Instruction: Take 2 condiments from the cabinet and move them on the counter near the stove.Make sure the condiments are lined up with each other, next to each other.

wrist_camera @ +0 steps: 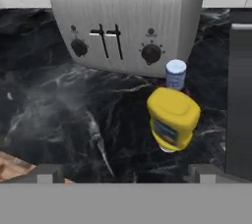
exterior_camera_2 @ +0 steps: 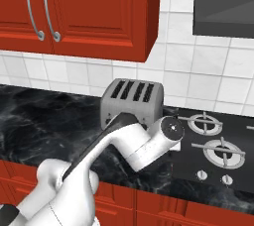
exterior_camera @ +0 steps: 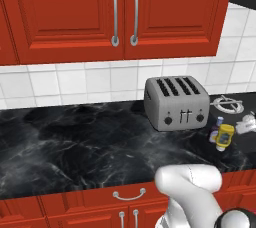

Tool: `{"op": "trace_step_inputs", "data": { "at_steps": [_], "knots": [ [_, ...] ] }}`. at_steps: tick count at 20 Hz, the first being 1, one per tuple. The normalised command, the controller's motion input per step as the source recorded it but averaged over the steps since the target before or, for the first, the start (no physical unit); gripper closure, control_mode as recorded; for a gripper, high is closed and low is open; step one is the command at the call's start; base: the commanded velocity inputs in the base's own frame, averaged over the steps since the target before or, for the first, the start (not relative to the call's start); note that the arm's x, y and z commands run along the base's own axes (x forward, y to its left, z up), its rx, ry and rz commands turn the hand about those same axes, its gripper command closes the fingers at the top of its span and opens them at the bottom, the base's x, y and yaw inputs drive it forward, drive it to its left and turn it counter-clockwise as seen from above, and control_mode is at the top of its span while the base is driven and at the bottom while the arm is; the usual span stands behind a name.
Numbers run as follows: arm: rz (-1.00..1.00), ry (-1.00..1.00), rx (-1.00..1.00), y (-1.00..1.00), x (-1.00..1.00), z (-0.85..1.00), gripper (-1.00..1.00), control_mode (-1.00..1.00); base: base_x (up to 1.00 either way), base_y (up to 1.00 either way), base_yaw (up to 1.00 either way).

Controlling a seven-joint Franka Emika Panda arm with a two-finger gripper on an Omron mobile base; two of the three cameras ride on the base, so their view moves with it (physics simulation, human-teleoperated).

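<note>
Both condiments already stand on the counter (exterior_camera: 75, 142) between the toaster (exterior_camera: 176, 102) and the stove (exterior_camera_2: 213, 145): the yellow squeeze bottle (wrist_camera: 172, 118) in front, the dark brown bottle (wrist_camera: 175, 74) touching or just behind it. Your gripper (wrist_camera: 125, 171) hangs above them, jaws spread wide, holding nothing. Lift straight away so you nudge neither. The yellow bottle hides most of the brown one, so you can't judge their alignment

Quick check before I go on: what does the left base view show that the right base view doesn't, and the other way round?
Left base view: the yellow squeeze bottle and the dark bottle, standing close together on the counter to the right of the toaster. Right base view: the stove's knobs along its front edge. Both: the toaster, the counter, the closed red cabinet doors and a burner grate.
</note>
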Motion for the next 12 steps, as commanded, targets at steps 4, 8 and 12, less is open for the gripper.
{"op": "trace_step_inputs", "data": {
  "at_steps": [4,8,12],
  "knots": [
    [-0.46,0.03,-0.10,0.69,0.00,0.02,-1.00,-1.00,0.00,0.00,0.00],
    [-0.37,0.01,0.00,0.70,0.00,0.17,-1.00,-1.00,0.00,0.00,0.00],
    [-0.13,0.00,0.00,0.31,0.00,0.59,-1.00,-1.00,0.00,0.00,0.00]
  ]
}}
